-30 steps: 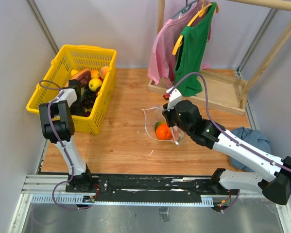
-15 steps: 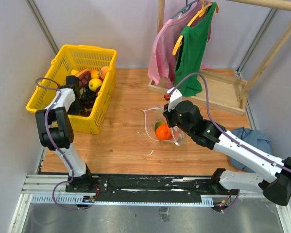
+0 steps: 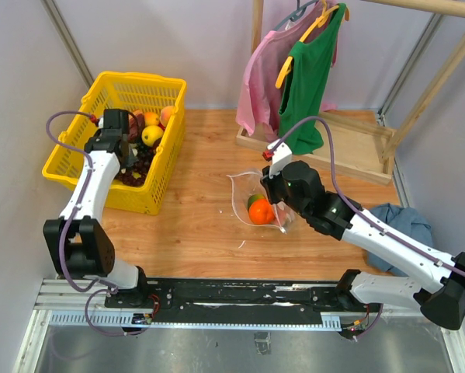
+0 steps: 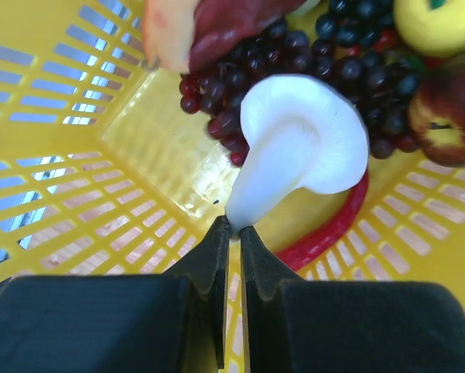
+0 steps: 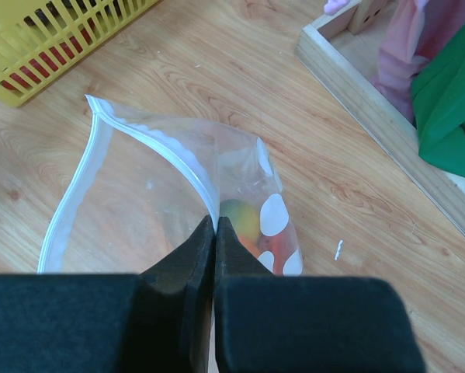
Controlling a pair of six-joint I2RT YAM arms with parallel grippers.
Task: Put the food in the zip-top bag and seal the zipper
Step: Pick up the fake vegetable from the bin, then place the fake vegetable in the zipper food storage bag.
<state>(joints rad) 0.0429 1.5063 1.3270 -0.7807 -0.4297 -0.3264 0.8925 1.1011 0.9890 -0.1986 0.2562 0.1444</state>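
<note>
The left gripper (image 4: 234, 225) reaches down into the yellow basket (image 3: 150, 81), which stands at the far left corner of the wooden table (image 3: 201, 233). Its jaws stand narrow, pinched on the foot of the stem of a white mushroom (image 4: 306, 136), whose cap points away from the fingers. Behind the mushroom lie dark grapes (image 4: 348, 47), with a red chilli (image 4: 333, 229) curving under the cap along the basket floor and a yellow fruit (image 4: 438, 23) at the far right. Near the middle of the table the zip-top bag (image 5: 154, 202) lies with its mouth gaping toward the basket. The right gripper (image 5: 215, 221) has its jaws closed on the bag's rim, right at the whitish zipper (image 5: 150, 140), holding that edge up off the wood. Inside the bag sit an orange (image 3: 261, 211) and, touching it on the far side, a green piece (image 3: 252, 200).
</note>
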